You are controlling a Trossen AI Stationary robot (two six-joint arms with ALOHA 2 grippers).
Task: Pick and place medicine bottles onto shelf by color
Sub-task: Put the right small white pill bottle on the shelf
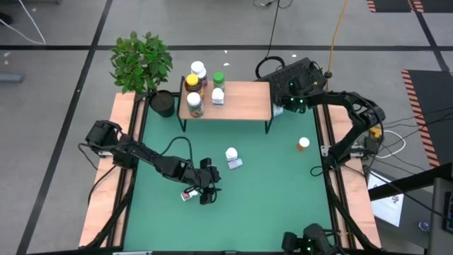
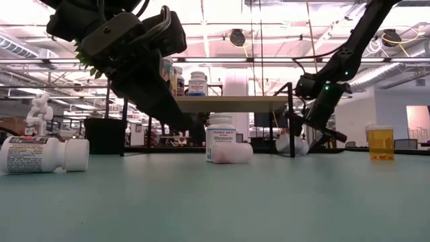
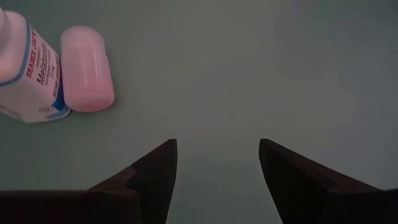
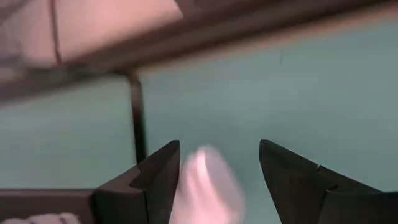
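Observation:
The shelf [image 1: 241,99] stands at the table's far side with several medicine bottles on its left half, one yellow-capped [image 1: 192,81] and one green-capped [image 1: 219,78]. My left gripper [image 1: 209,188] is open and empty over the green mat. A white labelled bottle [image 3: 28,74] stands ahead of it, with a pale pink bottle [image 3: 87,68] lying beside. Another white bottle [image 1: 188,195] lies on its side by my left gripper. An orange bottle [image 1: 304,144] stands at the right. My right gripper [image 4: 217,162] is open by the shelf's right legs, with a blurred white bottle [image 4: 208,180] between its fingers. My right gripper has its fingers on either side of the blurred white bottle [image 4: 205,174], near the shelf's leg [image 4: 135,112]. I cannot tell whether either finger touches it.
A black plant pot [image 1: 161,103] with a green plant stands at the shelf's left end. Wooden rails [image 1: 117,177] run along the table's left and right sides. The mat's near half [image 1: 269,212] is mostly bare.

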